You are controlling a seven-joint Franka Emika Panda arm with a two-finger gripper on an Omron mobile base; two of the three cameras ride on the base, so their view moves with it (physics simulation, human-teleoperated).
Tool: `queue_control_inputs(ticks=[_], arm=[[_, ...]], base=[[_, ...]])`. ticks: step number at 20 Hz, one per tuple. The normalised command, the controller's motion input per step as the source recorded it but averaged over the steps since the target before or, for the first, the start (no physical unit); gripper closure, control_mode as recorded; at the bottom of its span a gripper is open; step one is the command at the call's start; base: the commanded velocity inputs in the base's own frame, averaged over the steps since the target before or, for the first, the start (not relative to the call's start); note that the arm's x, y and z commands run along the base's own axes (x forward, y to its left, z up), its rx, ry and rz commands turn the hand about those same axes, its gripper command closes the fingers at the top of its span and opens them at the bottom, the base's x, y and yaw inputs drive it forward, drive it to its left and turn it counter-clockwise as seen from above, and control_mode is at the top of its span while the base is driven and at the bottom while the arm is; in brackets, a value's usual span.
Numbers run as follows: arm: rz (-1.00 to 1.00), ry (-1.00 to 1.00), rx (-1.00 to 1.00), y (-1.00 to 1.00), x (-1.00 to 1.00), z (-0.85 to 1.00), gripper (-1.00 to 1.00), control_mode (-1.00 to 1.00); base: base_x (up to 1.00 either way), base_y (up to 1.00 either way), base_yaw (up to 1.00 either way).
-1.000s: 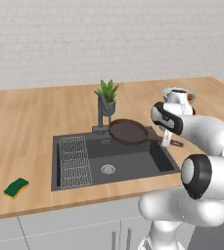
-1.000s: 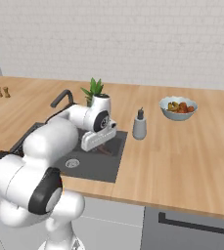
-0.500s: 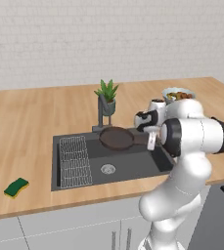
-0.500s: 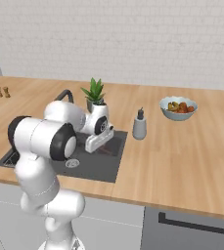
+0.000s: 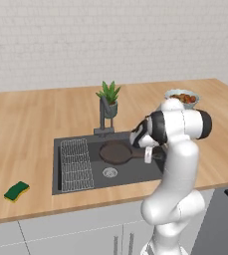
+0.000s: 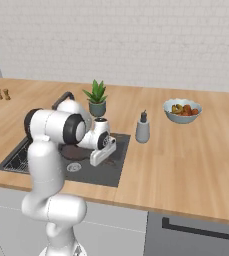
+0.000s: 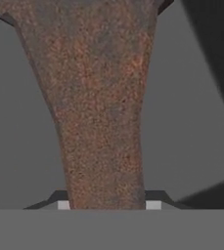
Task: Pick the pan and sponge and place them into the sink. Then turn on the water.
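Observation:
The dark brown pan (image 5: 115,152) is held above the sink (image 5: 80,179) floor, its long handle (image 7: 103,122) pointing right. My gripper (image 5: 148,153) is shut on that handle. In the hand view the rusty handle runs up between the two fingertips (image 7: 63,204), with the gripper (image 7: 108,205) clamped on it. From the right base view the pan (image 6: 72,150) lies partly behind my gripper (image 6: 99,154). The green and yellow sponge (image 5: 17,191) lies on the counter, left of the sink near the front edge. No stream comes from the faucet (image 5: 104,117).
A wire grid rack (image 5: 76,164) covers the sink's left part, with the drain (image 5: 109,172) beside it. A potted plant (image 5: 109,97) stands behind the faucet. A bowl of food (image 6: 182,110) and a grey soap dispenser (image 6: 143,130) stand right of the sink.
The arm has swung left and lowered the pan from above the sink's right rim down into the basin. The sponge has not moved.

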Motion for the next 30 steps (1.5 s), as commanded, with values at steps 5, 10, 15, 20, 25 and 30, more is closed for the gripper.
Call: queue_control_inputs(ticks=[5, 10, 15, 20, 25, 30], arm=[[0.0, -0.03, -0.03, 0.0, 0.14, -0.76, 1.0, -1.0], [0.0, -0.03, -0.01, 0.0, 0.07, -0.61, 1.0, -1.0], [0.06, -0.15, 0.0, 0.17, -0.04, -0.11, 1.0, -1.0], [0.05, -0.13, 0.0, 0.44, 0.0, -0.01, 1.0, -1.0], [0.05, -0.02, 0.0, 0.48, 0.0, -0.14, 1.0, -1.0], [0.05, 0.0, 0.0, 0.43, 0.05, -0.33, 1.0, -1.0]], base=[[0.0, 0.0, 0.0], [0.0, 0.0, 0.0], [0.0, 0.0, 0.0], [0.0, 0.0, 0.0], [0.0, 0.0, 0.0], [0.0, 0.0, 0.0]])
